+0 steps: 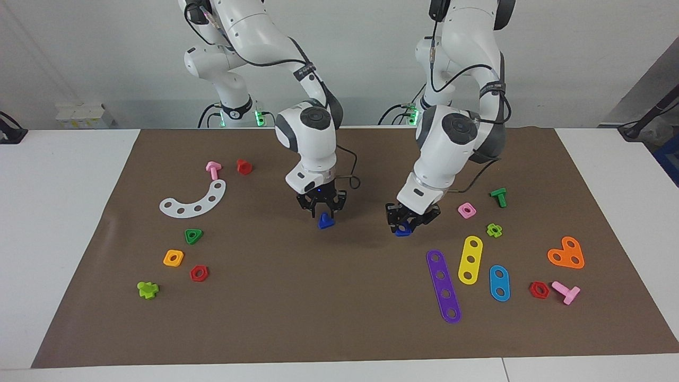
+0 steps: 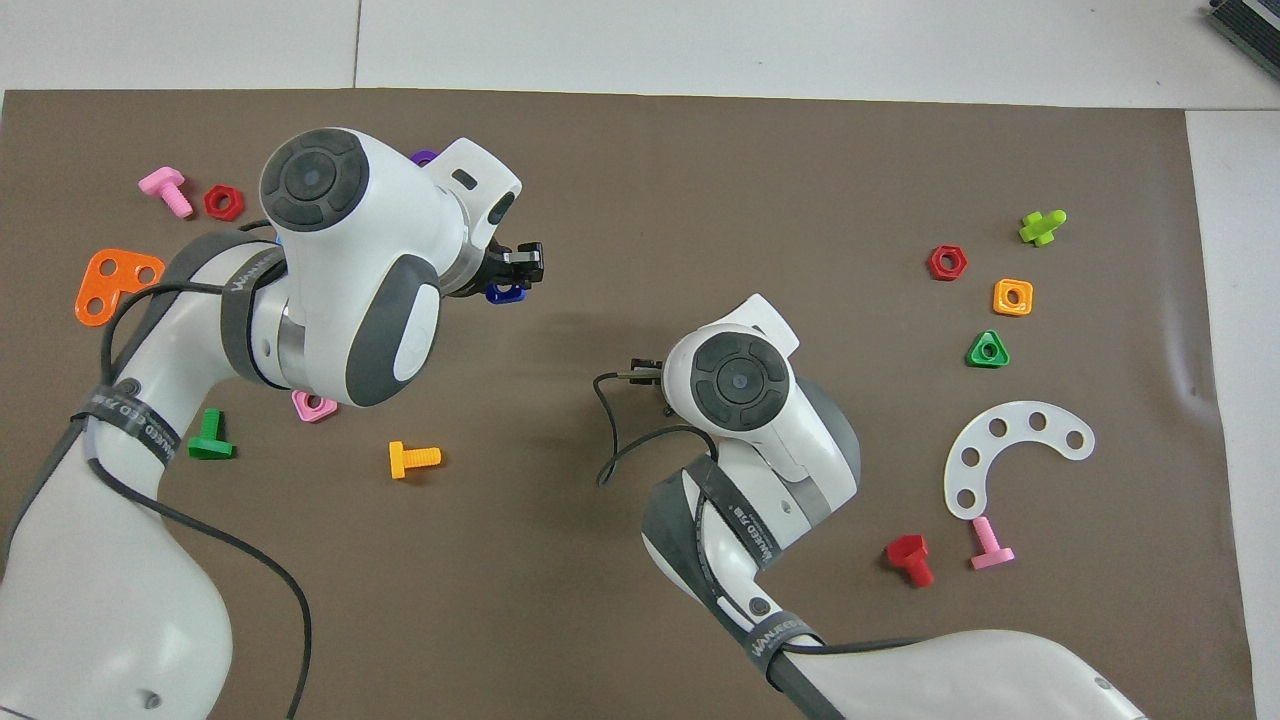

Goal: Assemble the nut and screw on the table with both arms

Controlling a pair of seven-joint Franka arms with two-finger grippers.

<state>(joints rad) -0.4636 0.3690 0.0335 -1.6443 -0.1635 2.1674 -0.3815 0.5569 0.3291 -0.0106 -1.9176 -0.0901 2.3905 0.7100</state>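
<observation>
Right gripper (image 1: 321, 210) opens above blue triangular screw (image 1: 325, 221), head-down on the mat; left gripper (image 1: 411, 220) clamps blue square nut (image 1: 403, 231), raised for mating.

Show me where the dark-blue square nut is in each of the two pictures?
Facing view: the nut sits at the left gripper, near the mat's middle.
Overhead view: the nut shows just under that gripper.
Shared landmark: the pink square nut lies nearer the robots.

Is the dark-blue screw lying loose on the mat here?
Yes. In the facing view the right tool opens above the screw, its triangular head resting below the fingertips, on the mat.
</observation>
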